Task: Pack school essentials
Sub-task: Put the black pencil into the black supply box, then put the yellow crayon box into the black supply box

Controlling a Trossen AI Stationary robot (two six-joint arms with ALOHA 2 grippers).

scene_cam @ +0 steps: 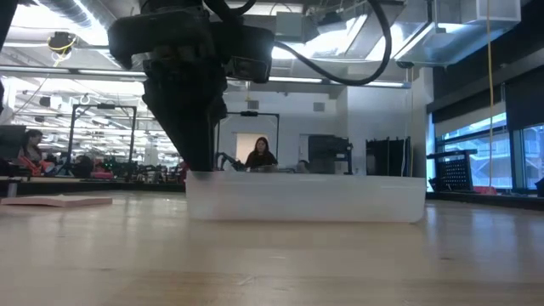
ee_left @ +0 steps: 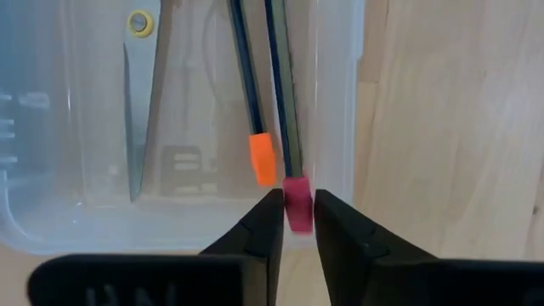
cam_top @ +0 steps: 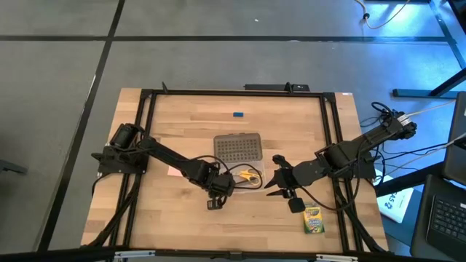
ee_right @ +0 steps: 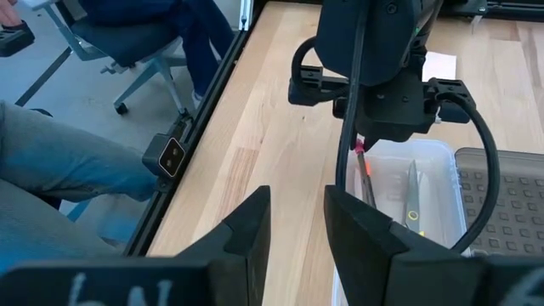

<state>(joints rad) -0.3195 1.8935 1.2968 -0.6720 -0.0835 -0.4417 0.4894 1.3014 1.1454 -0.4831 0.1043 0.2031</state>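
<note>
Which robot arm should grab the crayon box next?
Probably the right: its open gripper hovers empty near the crayon box, while the left gripper is busy pinching a pencil in the clear case.

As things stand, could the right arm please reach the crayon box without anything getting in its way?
Probably yes: the crayon box lies on bare table beside the right gripper, with nothing between them.
</note>
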